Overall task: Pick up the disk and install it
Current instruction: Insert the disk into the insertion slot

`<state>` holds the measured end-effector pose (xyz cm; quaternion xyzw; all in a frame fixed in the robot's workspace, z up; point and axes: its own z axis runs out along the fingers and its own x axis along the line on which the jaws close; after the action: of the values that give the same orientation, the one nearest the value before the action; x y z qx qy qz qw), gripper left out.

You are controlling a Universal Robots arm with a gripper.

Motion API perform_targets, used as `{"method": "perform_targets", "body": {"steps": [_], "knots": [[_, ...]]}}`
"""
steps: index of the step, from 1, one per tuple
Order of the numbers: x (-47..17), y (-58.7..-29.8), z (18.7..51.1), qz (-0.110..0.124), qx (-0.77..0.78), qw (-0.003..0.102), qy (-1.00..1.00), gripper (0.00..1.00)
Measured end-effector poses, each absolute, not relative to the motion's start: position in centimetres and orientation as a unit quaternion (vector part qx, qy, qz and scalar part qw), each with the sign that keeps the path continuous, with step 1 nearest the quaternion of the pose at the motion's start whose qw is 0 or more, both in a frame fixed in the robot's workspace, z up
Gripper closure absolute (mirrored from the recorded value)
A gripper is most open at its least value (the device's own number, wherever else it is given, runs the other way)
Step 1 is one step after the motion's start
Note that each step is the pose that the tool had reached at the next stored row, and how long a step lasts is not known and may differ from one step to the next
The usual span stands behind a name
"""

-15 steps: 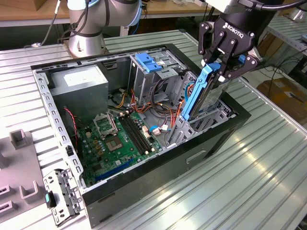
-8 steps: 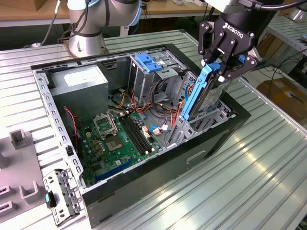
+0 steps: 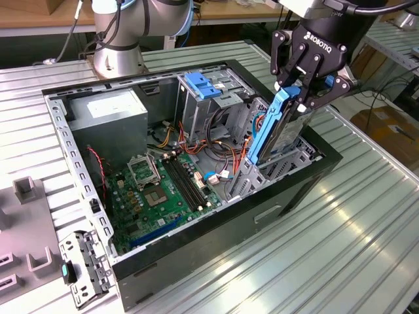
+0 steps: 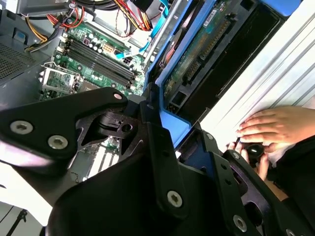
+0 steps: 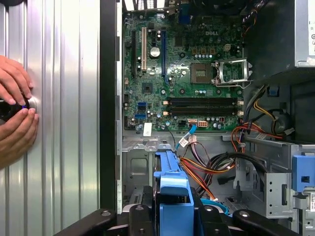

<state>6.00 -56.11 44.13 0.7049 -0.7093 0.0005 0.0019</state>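
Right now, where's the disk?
In the exterior view, the dark grey metal disk with blue plastic rails sits tilted in the fingers of the black gripper over the open black computer case at that view's right, beside the grey drive cage.

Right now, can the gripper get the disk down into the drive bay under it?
Probably yes. The gripper, fingers shut on the disk, holds it nearly upright at the mouth of the drive bay; the orange cables lie beside it, not underneath.

The disk (image 3: 275, 131) leans inside the case (image 3: 196, 258), beneath the claw (image 3: 304, 97).
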Motion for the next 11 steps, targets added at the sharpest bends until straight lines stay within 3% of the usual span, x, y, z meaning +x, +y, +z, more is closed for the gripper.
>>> {"method": "perform_targets", "body": {"steps": [5, 7, 11], "knots": [[6.0, -56.1, 44.1, 0.001, 0.705, 0.002, -0.709, 0.63], [6.0, -56.1, 43.7, 0.001, 0.705, 0.002, -0.709, 0.49], [6.0, -56.1, 42.6, 0.001, 0.705, 0.002, -0.709, 0.49]]}}
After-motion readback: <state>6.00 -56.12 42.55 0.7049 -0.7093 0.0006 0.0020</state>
